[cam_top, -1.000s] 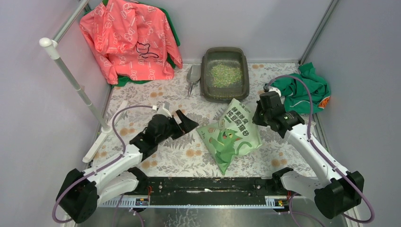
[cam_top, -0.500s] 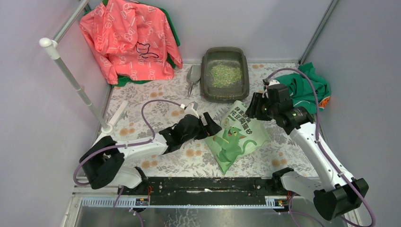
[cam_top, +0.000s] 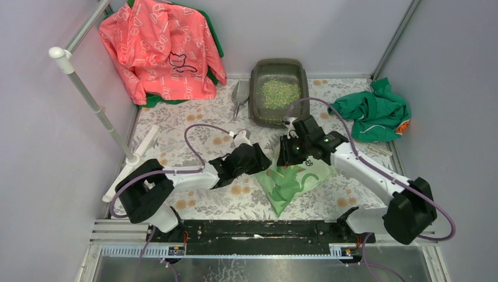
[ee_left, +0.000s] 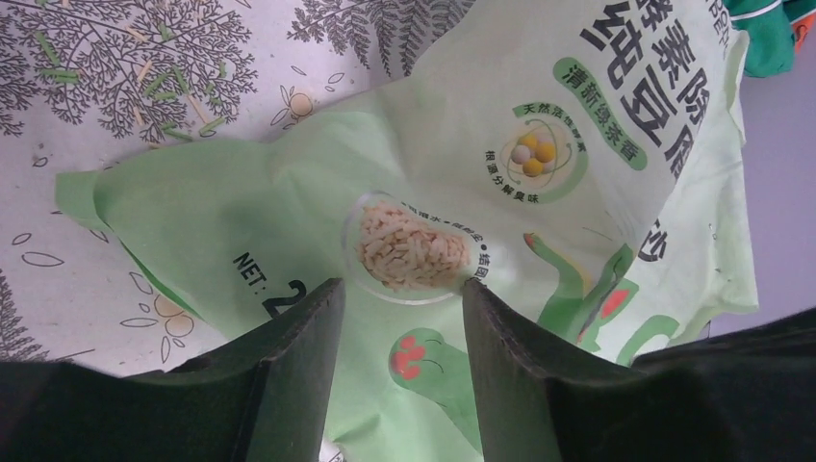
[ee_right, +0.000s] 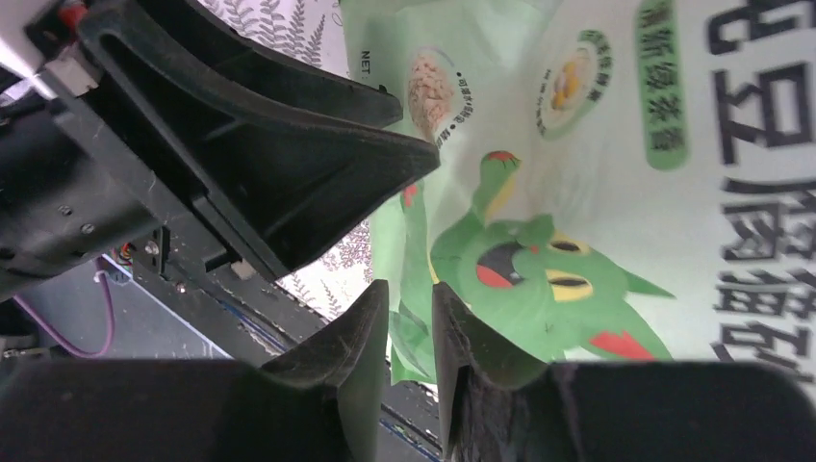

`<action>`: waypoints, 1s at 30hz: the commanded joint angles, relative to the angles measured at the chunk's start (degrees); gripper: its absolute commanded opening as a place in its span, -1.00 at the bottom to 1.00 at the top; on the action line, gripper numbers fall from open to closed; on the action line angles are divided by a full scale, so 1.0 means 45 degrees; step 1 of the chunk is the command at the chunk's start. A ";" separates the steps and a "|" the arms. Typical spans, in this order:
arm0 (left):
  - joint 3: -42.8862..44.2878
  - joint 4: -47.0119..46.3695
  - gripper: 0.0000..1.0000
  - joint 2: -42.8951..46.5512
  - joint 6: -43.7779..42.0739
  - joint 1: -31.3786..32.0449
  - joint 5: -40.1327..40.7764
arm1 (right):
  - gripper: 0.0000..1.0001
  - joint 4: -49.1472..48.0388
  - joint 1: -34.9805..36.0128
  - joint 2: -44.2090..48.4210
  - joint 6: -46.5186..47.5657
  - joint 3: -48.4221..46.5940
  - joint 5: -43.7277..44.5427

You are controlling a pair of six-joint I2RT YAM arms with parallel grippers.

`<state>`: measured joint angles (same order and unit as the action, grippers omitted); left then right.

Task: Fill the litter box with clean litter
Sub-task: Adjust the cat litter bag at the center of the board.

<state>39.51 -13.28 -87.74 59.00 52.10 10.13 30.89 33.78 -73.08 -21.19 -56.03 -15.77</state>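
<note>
Green-and-beige litter (cam_top: 276,93) lies in a loose heap inside the litter box (cam_top: 305,88), which stands at the far edge of the counter (cam_top: 176,117), close to the back wall. A grey scoop (cam_top: 239,94) lies just beside the box on its left. Nearer the arms, a pale green printed bag (cam_top: 293,179) stands bulky on the patterned counter, well short of the box.

Both hands are at the bag. The left hand (cam_top: 263,157) is at the bag's left edge. In the left wrist view this hand (ee_left: 402,289) has its fingers (ee_left: 298,375) clearly apart over the bag (ee_left: 577,192), with nothing pinched between them. A few stray granules (ee_left: 164,87) dot the counter past the bag's corner.

The right hand (cam_top: 286,154) hovers over the bag's upper part, just beside the left one. In its own view the right hand (ee_right: 409,287) shows only a narrow gap, with green bag (ee_right: 597,192) film showing through it. I cannot tell whether it grips the film or merely hangs above it.

A pink jacket (cam_top: 161,50) hangs at the back left, and a green garment (cam_top: 373,111) lies crumpled at the right.
</note>
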 commanded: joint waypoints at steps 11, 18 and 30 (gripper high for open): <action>0.0230 -0.0651 0.09 -0.1172 0.0018 -0.0034 0.0418 | -0.37 -0.1412 0.0024 -0.4839 0.0173 -0.0853 0.3893; 0.0109 -0.0799 0.08 -0.1375 0.0049 -0.0024 0.0297 | -0.19 -0.1969 -0.0050 -0.3935 0.0412 -0.1275 0.4112; -0.0310 -0.0931 0.07 -0.1184 -0.0218 -0.0309 0.0018 | 0.32 -0.2044 -0.0551 -0.2754 0.2417 -0.2036 0.4188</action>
<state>40.16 -17.69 -92.71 59.42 51.72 10.50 22.70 33.04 -86.08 -14.33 -62.87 1.04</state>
